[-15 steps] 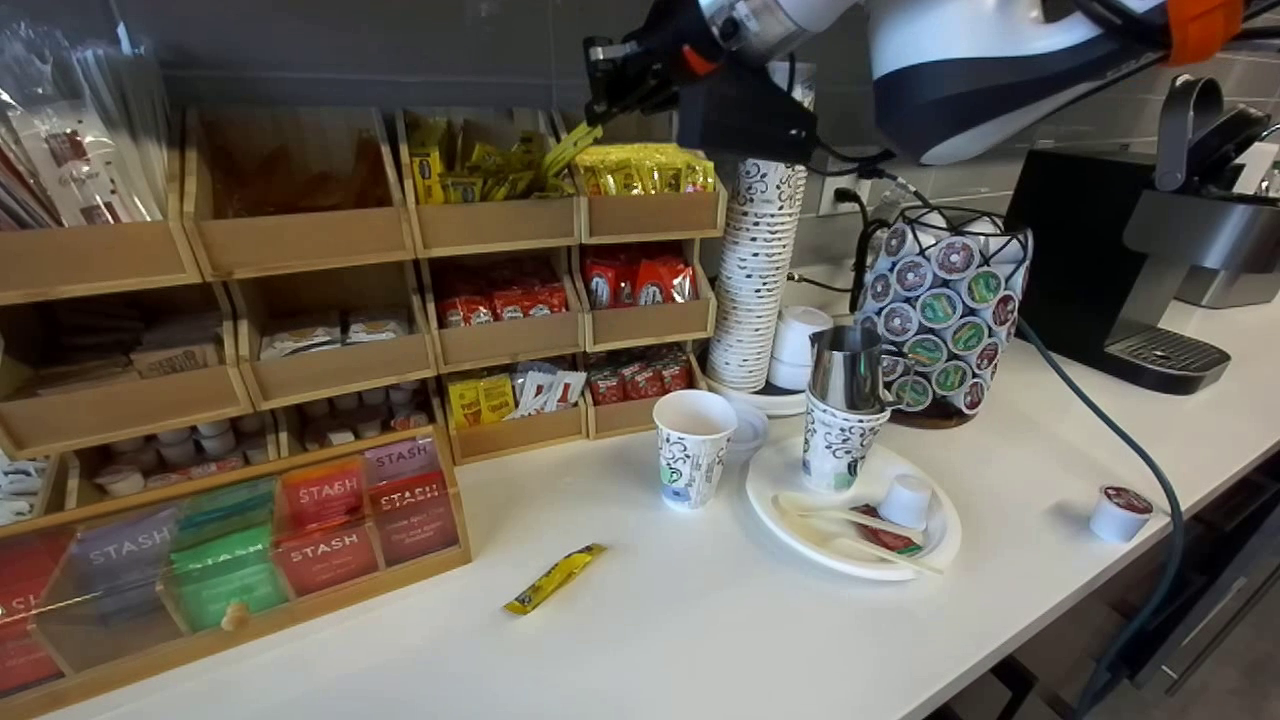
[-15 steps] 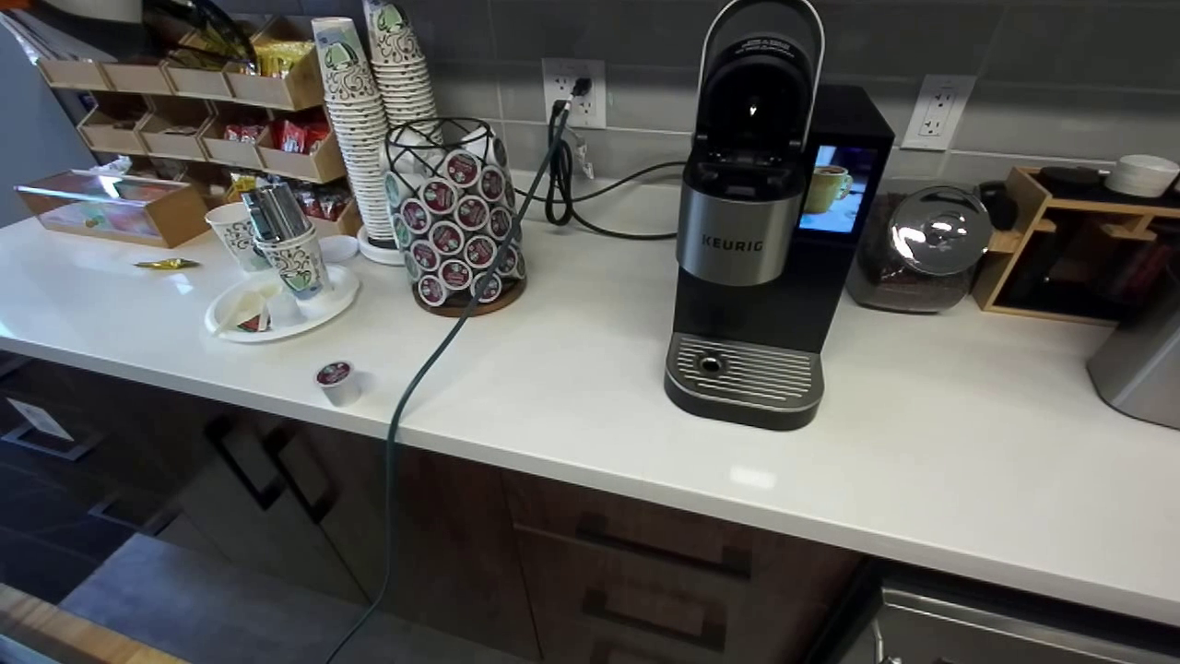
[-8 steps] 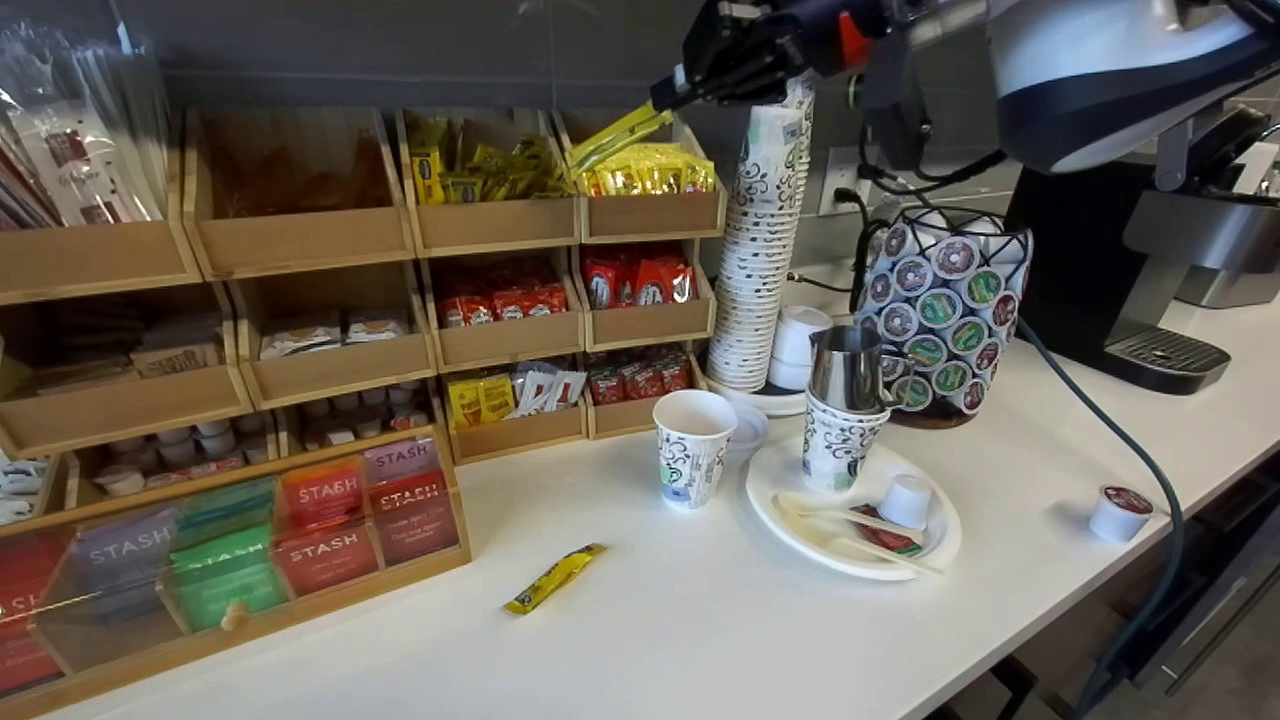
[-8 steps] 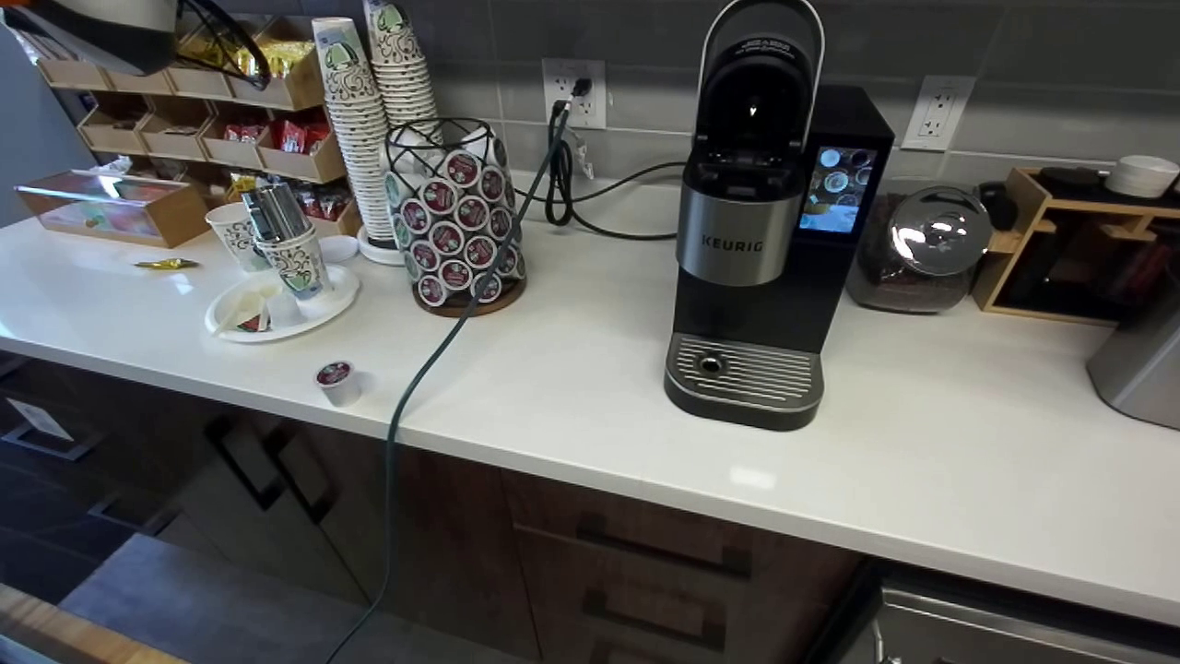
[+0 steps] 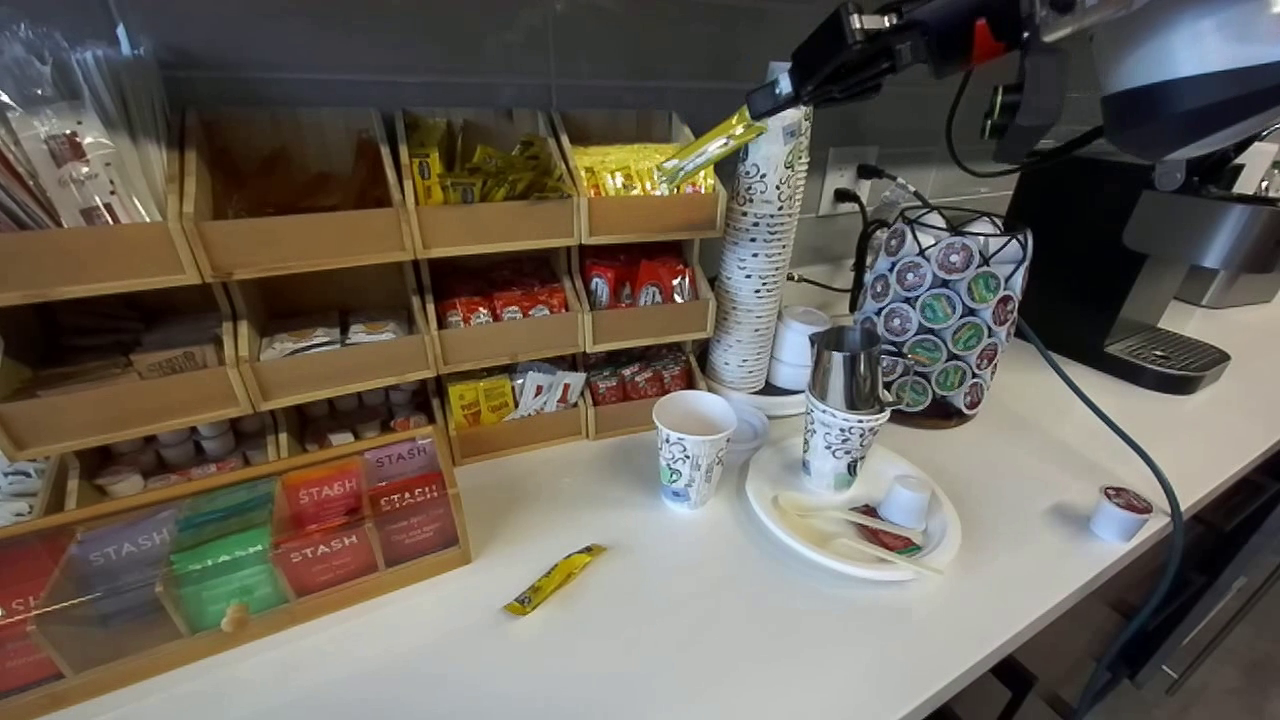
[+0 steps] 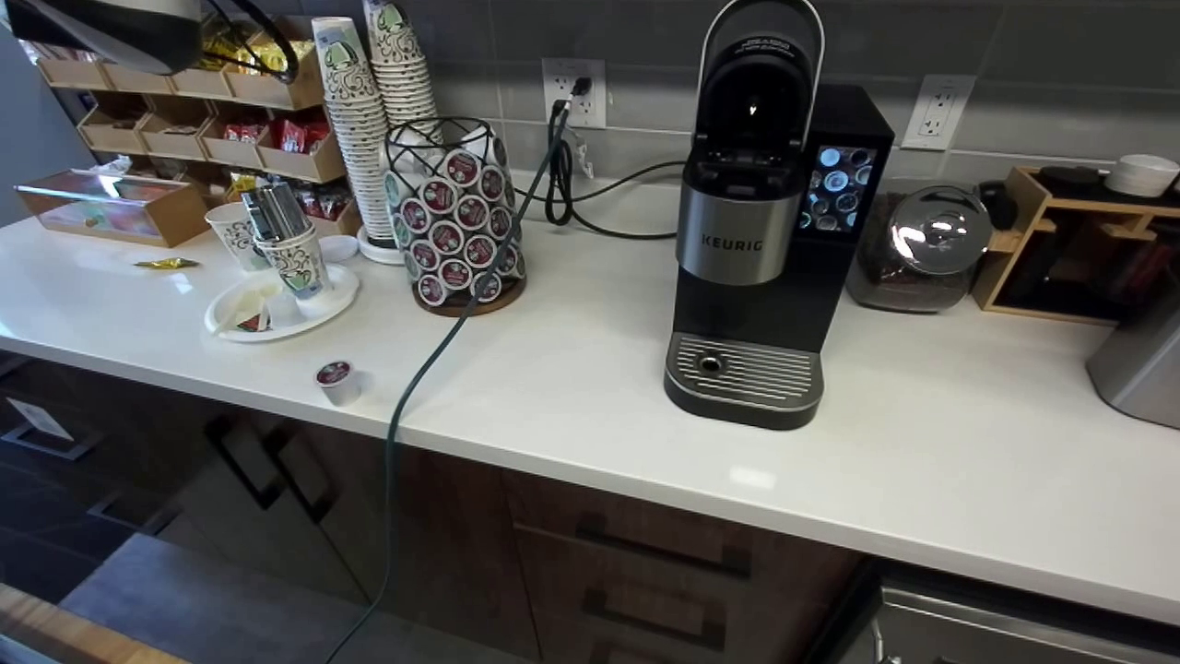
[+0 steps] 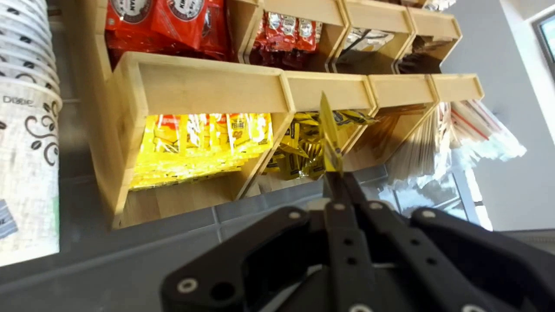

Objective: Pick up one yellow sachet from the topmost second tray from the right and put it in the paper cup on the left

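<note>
Where the white counter [image 6: 572,378] stretches through both exterior views, it carries the tiered wooden bin rack [image 5: 305,245] and, well apart from that, the Keurig coffee maker [image 6: 742,244]. Just beside the rack rises a tower of patterned cups [image 5: 755,300]. The tray [image 5: 497,226] is the rack's topmost bin, second from the right. A white plate [image 5: 778,470] lies near the cup tower. My hand [image 5: 768,100] is raised in the air, clenched, overlapping the top of the tower in an exterior view. A steel pitcher [image 5: 848,368] sits in a patterned cup [image 5: 835,445] on the plate; beside the plate, in front of the rack, the paper cup [image 5: 690,450] stands upright on the counter. Slimmest of all is the yellow sachet [image 5: 710,148], which I pinch by one end; it slants, free end lowest, well higher than the paper cup. A loose yellow stick packet [image 5: 553,580] lies on the counter near that cup, and olive-yellow sachets [image 5: 505,175] are heaped in the tray.
</note>
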